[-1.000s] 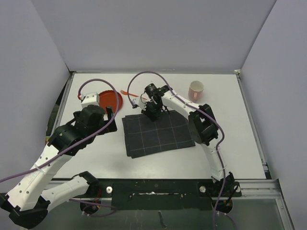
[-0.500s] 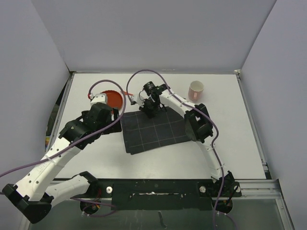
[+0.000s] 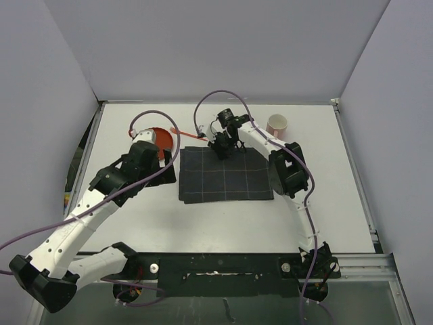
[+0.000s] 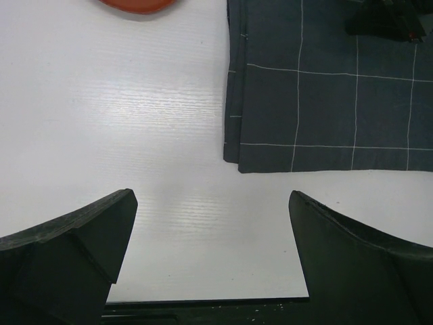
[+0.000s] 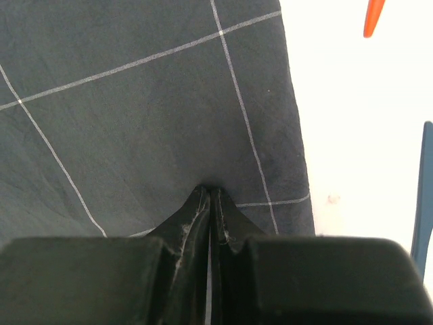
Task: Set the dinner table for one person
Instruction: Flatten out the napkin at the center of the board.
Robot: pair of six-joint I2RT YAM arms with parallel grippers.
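Note:
On the white dinner table (image 3: 325, 183) lies a dark grid-lined cloth mat (image 3: 226, 177), squared up near the middle. My right gripper (image 3: 221, 150) is at the mat's far edge, shut, its tips pinching the cloth (image 5: 135, 115) where fine wrinkles run toward my right gripper (image 5: 208, 189). My left gripper (image 3: 169, 166) hovers just left of the mat. In the left wrist view my left gripper (image 4: 211, 203) is wide open over bare tabletop with nothing between its fingers. The mat's left edge (image 4: 325, 101) lies ahead of it.
A red plate (image 3: 162, 137) sits at the back left, its rim (image 4: 135, 5) at the top of the left wrist view. A pink cup (image 3: 276, 126) stands at the back right. An orange utensil (image 3: 181, 132) lies behind the mat, beside a blue one (image 5: 423, 196).
The right gripper has moved right and toward the back, dragging the mat from a tilted lie to a squared one. The left arm has shifted slightly right.

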